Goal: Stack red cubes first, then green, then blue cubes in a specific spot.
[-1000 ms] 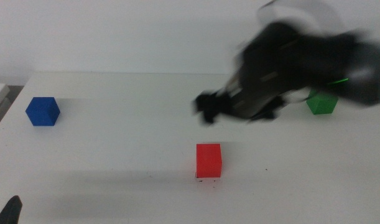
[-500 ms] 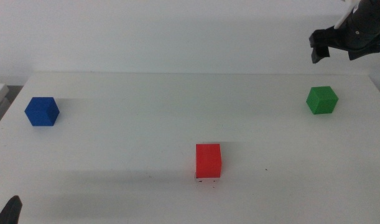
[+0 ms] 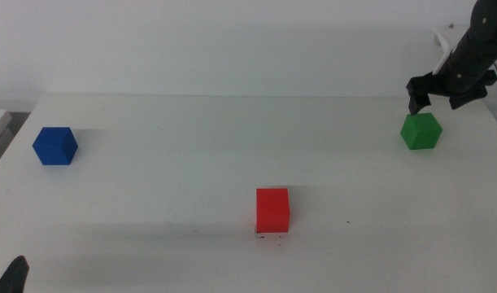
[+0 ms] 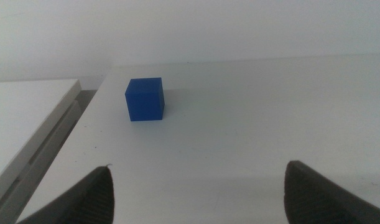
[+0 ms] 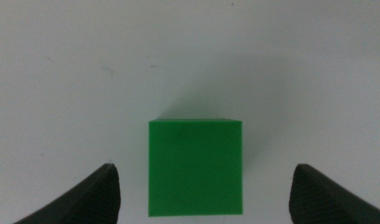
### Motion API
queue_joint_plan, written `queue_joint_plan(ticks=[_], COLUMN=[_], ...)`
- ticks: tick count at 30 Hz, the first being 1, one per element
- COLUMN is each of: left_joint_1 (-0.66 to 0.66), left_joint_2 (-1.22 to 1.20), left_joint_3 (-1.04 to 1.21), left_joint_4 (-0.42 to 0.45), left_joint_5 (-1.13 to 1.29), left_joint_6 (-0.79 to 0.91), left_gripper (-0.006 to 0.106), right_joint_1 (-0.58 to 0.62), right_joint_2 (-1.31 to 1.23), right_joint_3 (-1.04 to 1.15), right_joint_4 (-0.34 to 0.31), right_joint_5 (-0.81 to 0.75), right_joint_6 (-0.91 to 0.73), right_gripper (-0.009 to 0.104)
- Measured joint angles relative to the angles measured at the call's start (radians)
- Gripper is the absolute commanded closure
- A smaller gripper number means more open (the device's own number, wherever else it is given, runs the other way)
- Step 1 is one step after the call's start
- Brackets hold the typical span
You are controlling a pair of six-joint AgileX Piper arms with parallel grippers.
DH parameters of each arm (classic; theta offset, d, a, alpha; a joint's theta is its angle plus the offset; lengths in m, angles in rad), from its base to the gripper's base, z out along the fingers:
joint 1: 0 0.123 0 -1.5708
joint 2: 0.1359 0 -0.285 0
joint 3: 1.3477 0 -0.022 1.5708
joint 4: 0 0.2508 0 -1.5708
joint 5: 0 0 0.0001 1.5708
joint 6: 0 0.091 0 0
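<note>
On the white table (image 3: 183,146) sit three small cubes, all well apart from each other. The red cube (image 3: 272,208) is near the middle, close to the front. It sits right on a tiny bunch of thin black marks (image 3: 271,236), and a few of the marks peek out at its front bottom edge. A lone black speck (image 3: 349,223) lies off to its right.

The green cube (image 3: 420,131) is far over on the right side, toward the back. The right gripper (image 3: 440,88) hangs just above and behind it. Its two dark jaws are spread wide. From the right wrist camera, the green cube (image 5: 196,167) sits between the two jaw tips, and there is a gap on each side, so the jaws are not touching it.

The blue cube (image 3: 55,146) is far over on the left side of the table. The left gripper (image 3: 10,277) waits well above the front left corner, and only a dark tip of it shows in the middle view. From the left wrist camera, its jaws are spread wide with nothing between them, and the blue cube (image 4: 145,99) sits flat on the table well ahead of them, near the table's edge.
</note>
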Motion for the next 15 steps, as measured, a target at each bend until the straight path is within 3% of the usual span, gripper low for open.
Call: queue_joint_plan(ticks=[10, 13, 15], left_joint_1=[0.000, 0.000, 0.000], left_joint_2=[0.000, 0.000, 0.000], left_joint_3=[0.000, 0.000, 0.000], left_joint_4=[0.000, 0.000, 0.000], left_joint_5=[0.000, 0.000, 0.000], left_joint_6=[0.000, 0.000, 0.000], left_gripper=[0.007, 0.007, 0.007], right_joint_1=[0.000, 0.000, 0.000], right_joint_2=[0.084, 0.114, 0.133], right_joint_3=[-0.001, -0.001, -0.001], right_joint_4=[0.006, 0.006, 0.006], right_joint_5=[-0.064, -0.095, -0.103], right_joint_6=[-0.002, -0.002, -0.002], right_gripper=[0.005, 0.013, 0.027])
